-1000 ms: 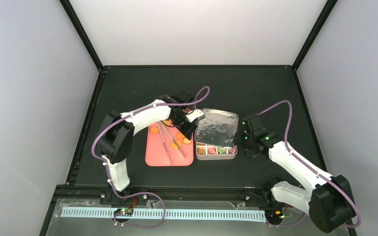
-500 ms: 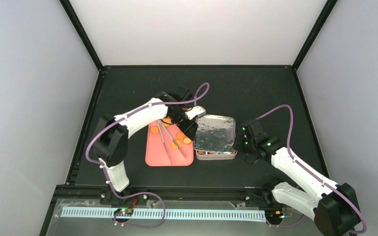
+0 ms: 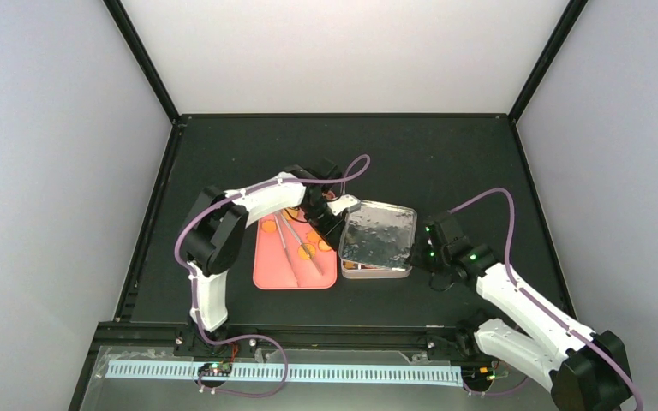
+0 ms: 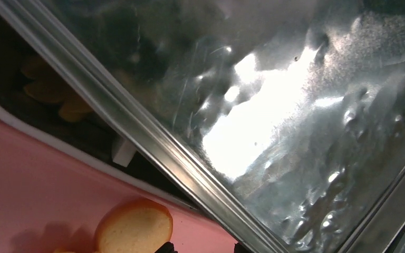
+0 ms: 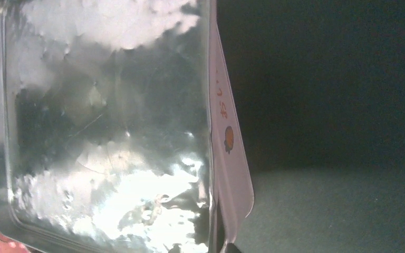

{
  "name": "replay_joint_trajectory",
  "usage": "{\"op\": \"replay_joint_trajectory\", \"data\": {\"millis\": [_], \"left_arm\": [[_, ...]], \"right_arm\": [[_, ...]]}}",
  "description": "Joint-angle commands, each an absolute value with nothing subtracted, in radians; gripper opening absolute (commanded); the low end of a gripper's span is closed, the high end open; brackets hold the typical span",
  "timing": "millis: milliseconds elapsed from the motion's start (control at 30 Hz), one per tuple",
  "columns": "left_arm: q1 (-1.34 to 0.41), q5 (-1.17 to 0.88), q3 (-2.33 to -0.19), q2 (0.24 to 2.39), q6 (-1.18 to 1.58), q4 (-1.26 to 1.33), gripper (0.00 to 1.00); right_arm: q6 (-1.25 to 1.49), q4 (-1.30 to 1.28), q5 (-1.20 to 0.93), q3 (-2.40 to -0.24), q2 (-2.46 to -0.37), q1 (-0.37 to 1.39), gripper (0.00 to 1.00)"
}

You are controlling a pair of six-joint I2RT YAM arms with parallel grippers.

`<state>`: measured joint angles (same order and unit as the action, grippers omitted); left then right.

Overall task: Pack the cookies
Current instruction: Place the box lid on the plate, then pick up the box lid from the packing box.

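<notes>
A shiny silver lid (image 3: 379, 235) lies slightly askew over the tin box (image 3: 375, 273), leaving only a thin strip of the box's front showing. Several orange cookies (image 3: 307, 250) remain on the pink tray (image 3: 283, 274). One cookie (image 4: 134, 229) lies just left of my left fingertips, and more cookies (image 4: 47, 89) show inside the box under the lid's rim. My left gripper (image 3: 340, 212) is at the lid's back left corner, open, with only tray between its tips. My right gripper (image 3: 417, 253) is at the lid's right edge. The lid's rim (image 5: 227, 142) runs down into its jaws.
Metal tongs (image 3: 296, 248) lie lengthwise on the pink tray among the cookies. The tray and box sit side by side, touching, on the black table (image 3: 445, 163). Black frame posts rise at the back corners.
The lid has come toward me over the box and now hides most of the cookies that showed at its front. My left jaws have parted. My right arm shifted slightly toward me with the lid's edge.
</notes>
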<state>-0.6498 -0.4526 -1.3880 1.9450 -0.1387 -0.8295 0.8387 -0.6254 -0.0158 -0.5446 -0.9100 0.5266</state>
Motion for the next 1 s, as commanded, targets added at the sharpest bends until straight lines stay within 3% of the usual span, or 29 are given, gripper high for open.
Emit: {"op": "replay_joint_trajectory", "data": {"millis": [0, 67, 167, 467, 733, 967], "left_arm": [[-0.654, -0.485, -1.433, 1.950, -0.159, -0.840, 0.30], [-0.655, -0.481, -1.438, 1.939, -0.185, -0.868, 0.31], [-0.651, -0.465, -1.422, 1.911, -0.215, -0.892, 0.35], [-0.644, -0.398, -1.432, 1.836, -0.263, -0.903, 0.43], [-0.645, -0.361, -1.510, 1.932, -0.215, -0.821, 0.41], [-0.679, -0.359, -1.520, 1.994, -0.195, -0.790, 0.38]], "right_arm": [[0.796, -0.649, -0.052, -0.570, -0.912, 0.534, 0.30], [0.774, -0.669, -0.048, -0.607, -0.914, 0.532, 0.45], [0.735, -0.692, -0.049, -0.668, -0.933, 0.510, 0.53], [0.606, -0.532, -0.280, -0.709, -1.114, 0.260, 0.58], [0.601, -0.276, -0.472, -0.662, -1.316, 0.164, 0.60], [0.651, -0.093, -0.596, -0.549, -1.340, 0.135, 0.55]]}}
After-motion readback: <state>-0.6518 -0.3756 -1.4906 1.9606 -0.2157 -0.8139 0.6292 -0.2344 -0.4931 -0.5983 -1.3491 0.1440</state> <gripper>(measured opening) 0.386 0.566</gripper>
